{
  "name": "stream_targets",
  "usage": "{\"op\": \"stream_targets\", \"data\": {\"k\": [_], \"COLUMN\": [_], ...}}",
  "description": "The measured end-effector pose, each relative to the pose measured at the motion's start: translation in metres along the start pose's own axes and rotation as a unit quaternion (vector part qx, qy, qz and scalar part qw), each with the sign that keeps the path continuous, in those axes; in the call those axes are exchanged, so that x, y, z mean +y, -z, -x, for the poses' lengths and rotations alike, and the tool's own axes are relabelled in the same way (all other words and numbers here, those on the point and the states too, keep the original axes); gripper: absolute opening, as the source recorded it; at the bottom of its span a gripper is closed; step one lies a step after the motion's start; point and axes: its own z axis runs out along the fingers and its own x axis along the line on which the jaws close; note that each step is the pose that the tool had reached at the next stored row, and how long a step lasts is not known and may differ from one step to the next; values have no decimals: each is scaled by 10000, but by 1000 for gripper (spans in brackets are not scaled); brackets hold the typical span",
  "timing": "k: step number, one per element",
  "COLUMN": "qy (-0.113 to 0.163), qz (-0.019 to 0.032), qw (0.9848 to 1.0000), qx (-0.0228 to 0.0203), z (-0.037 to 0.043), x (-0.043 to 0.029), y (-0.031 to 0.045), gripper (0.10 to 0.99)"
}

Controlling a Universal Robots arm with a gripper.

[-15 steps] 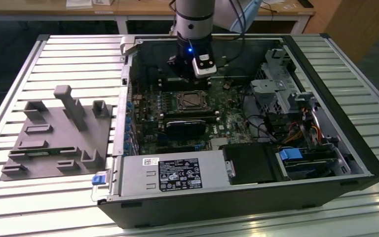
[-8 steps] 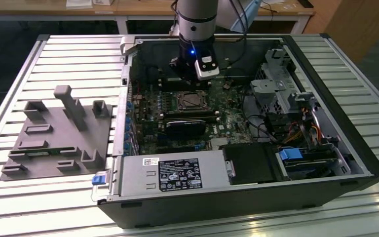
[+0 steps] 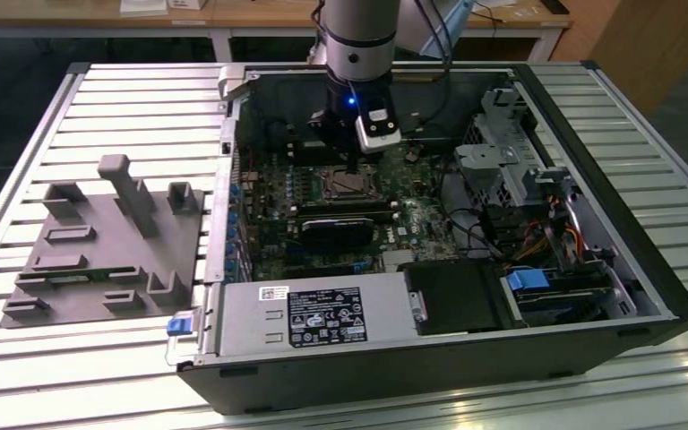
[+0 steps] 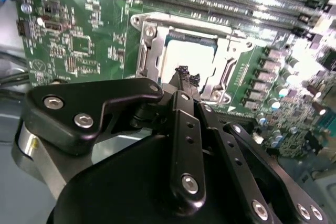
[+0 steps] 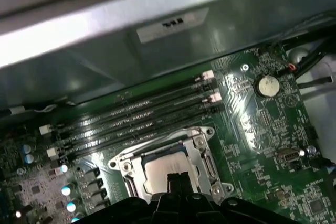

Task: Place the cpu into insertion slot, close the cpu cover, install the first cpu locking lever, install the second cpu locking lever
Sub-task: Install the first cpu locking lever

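The chip (image 5: 164, 170) is a flat square with a pale silvery-grey top. It lies in the socket (image 3: 347, 184) on the green board, beside the 4 long memory slots (image 5: 131, 121). The thin metal cover (image 5: 203, 156) frames the chip, whose top shows through the square cut-out. Your 2 black fingers (image 4: 182, 80) are pressed together, gripping nothing, with their tips over the chip's edge. You cannot tell whether they touch it. The open computer case (image 3: 440, 376) rests on the slatted bench (image 3: 117, 98).
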Motion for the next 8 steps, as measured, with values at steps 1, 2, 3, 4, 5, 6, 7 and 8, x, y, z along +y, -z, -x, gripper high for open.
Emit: {"op": "stream_targets", "data": {"k": [1,2,3,4,5,6,7,8], "qy": [0,1,1,1,2,2,3,3], "qz": [-7,-13,-20,-29,-39,-51,-65,-80], "qw": [10000,10000,10000,10000,10000,10000,10000,10000], "qx": [-2,-5,-8,-11,-14,-19,-25,-30], "z": [5,9,13,16,20,22,23,24], "x": [-14,-25,-35,-45,-55,-61,-63,-64], "y": [1,1,2,2,3,2,2,2], "gripper": [102,102,102,102,102,102,102,102]}}
